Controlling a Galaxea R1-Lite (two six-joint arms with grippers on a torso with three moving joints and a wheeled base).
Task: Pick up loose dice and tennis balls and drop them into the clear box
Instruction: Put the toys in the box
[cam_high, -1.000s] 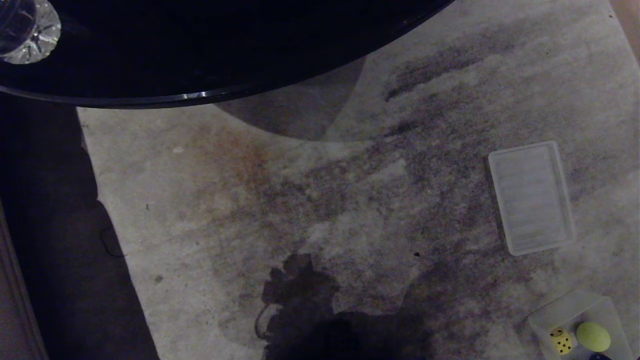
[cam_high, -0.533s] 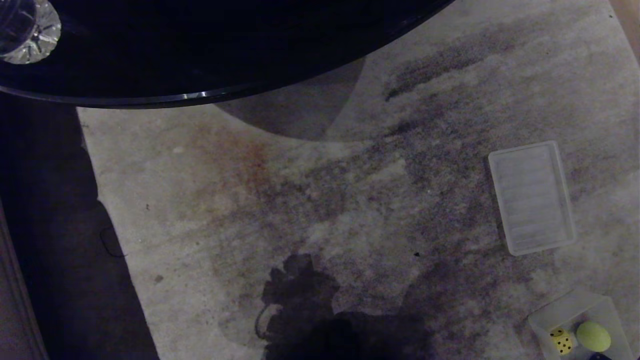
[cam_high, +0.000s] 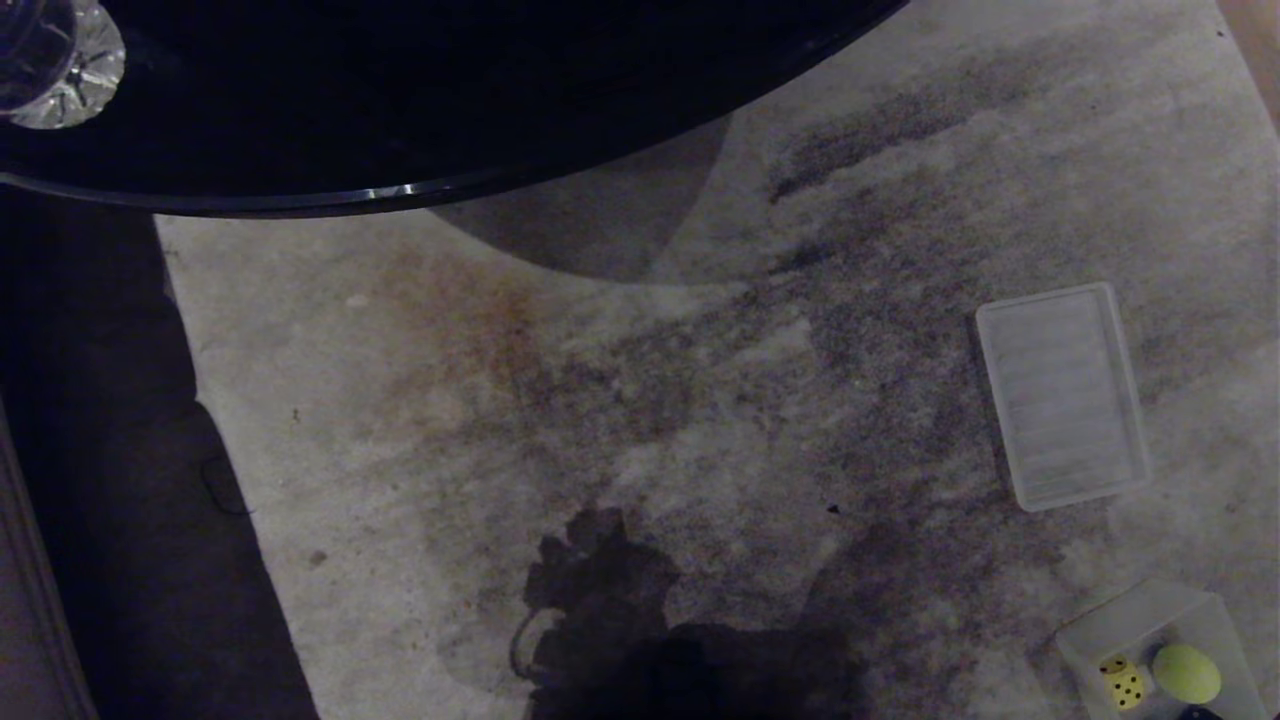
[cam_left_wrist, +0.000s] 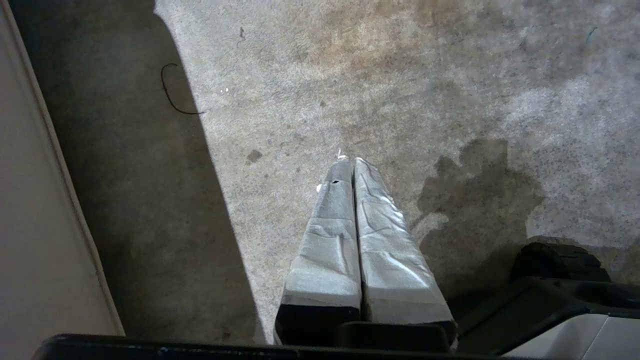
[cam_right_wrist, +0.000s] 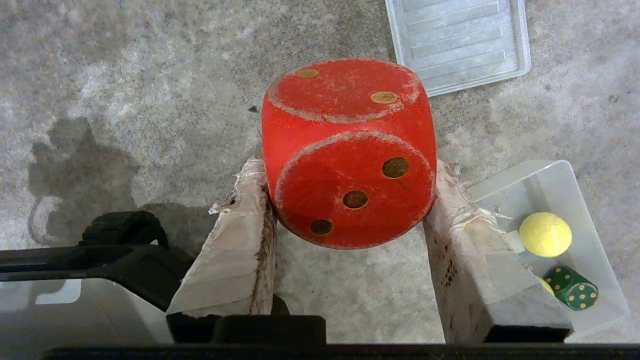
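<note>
My right gripper (cam_right_wrist: 347, 167) is shut on a red die (cam_right_wrist: 347, 150), which hangs above the carpet between the two padded fingers. Beside it on the floor stands the clear box (cam_right_wrist: 505, 195), also seen at the lower right of the head view (cam_high: 1130, 610). A tennis ball (cam_right_wrist: 545, 234) (cam_high: 1186, 672) lies inside the box. A yellow die (cam_high: 1125, 685) and a dark green die (cam_right_wrist: 571, 287) lie in there with it. My left gripper (cam_left_wrist: 348, 161) is shut on nothing, parked over bare carpet. Neither gripper shows in the head view.
A flat ribbed lid (cam_high: 1062, 395) (cam_right_wrist: 457, 42) lies on the carpet beyond the box. A dark round tabletop (cam_high: 400, 100) with a plastic bottle (cam_high: 60, 70) overhangs the far left. A dark floor strip (cam_left_wrist: 125, 200) and a wall (cam_left_wrist: 30, 225) run along the left.
</note>
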